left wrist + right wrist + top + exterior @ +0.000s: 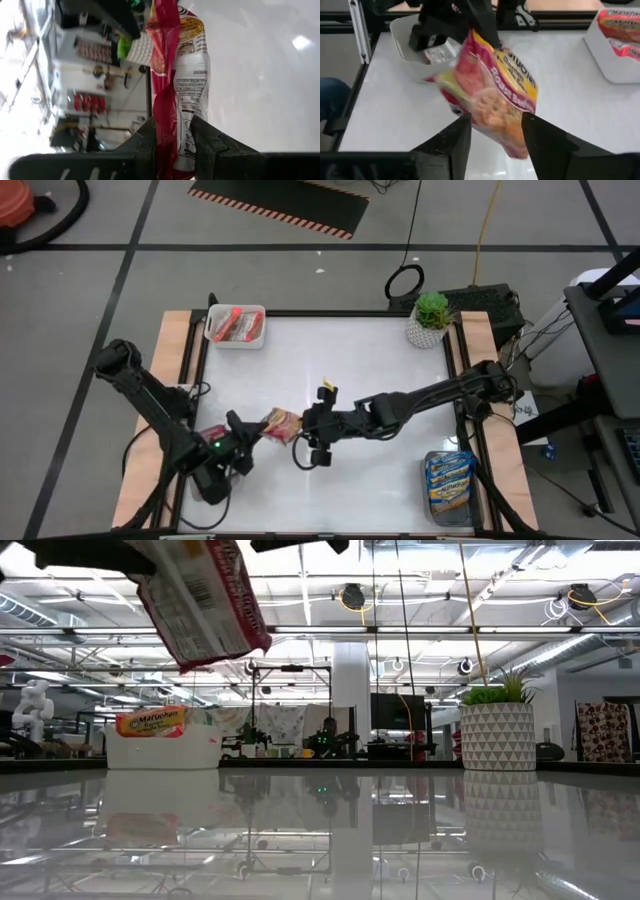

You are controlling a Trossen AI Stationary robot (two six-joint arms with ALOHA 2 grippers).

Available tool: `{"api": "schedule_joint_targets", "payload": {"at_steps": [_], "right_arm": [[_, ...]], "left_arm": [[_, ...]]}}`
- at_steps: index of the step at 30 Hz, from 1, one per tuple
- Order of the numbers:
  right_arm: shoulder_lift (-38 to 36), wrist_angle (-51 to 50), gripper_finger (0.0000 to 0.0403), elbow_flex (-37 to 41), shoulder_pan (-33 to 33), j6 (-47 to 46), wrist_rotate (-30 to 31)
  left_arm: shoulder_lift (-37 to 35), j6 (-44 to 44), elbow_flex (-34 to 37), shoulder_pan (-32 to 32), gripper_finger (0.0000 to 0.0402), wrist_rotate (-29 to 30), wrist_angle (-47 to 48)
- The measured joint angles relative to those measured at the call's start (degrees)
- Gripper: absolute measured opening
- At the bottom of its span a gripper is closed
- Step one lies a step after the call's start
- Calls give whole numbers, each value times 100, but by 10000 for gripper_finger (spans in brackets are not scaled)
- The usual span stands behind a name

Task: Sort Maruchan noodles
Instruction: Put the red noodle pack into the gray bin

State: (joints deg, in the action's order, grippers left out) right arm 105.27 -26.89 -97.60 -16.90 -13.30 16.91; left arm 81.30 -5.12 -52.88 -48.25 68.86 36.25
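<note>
Handover in mid-air: I've got the red noodle packet (pixel 282 424) pinched in my left gripper (pixel 252 431), lifted off the table (pixel 370 380) near its front-left part.

On my left wrist view the two dark fingers (pixel 150 145) are clamped on the packet's edge, so that grip is firm. My right gripper (pixel 495 135) sits just beside the same packet, and its fingers stand apart on either side of the wrapper, not pressing it. The white bin (pixel 236 326) at the back left holds orange-red packets (pixel 236 327). The clear bin (pixel 449 483) at the front right holds blue packets (pixel 448 480). A potted plant (pixel 431 317) stands at the back right corner.
</note>
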Motion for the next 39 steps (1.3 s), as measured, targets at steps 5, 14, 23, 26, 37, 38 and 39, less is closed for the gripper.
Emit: {"api": "schedule_joint_targets", "payload": {"at_steps": [5, 14, 23, 26, 37, 38, 39], "right_arm": [[0, -38, 174, 0, -168, -152, -28], [0, 76, 174, 135, -460, -777, 414], [-305, 1890, 219, 1516, -536, -866, 194], [-541, 3379, 252, 2416, -452, -903, -324], [-800, 8926, 332, 5357, -266, -1872, -1073], [-699, 9044, 333, 5426, -253, -1995, -1073], [-585, 9133, 333, 5472, -243, -2073, -1072]], "left_arm": [[0, -976, 0, -223, 76, 3, -6], [0, -3456, 0, -584, 76, 10, -106], [4, -6680, 0, -851, 76, 6, -2505], [3, -7847, -2, -940, 76, -228, -3676], [2, -9301, -7, -938, 76, -593, -4773], [2, -9331, -7, -901, 76, -607, -4792], [2, -9369, -5, -860, 76, -621, -4832]]}}
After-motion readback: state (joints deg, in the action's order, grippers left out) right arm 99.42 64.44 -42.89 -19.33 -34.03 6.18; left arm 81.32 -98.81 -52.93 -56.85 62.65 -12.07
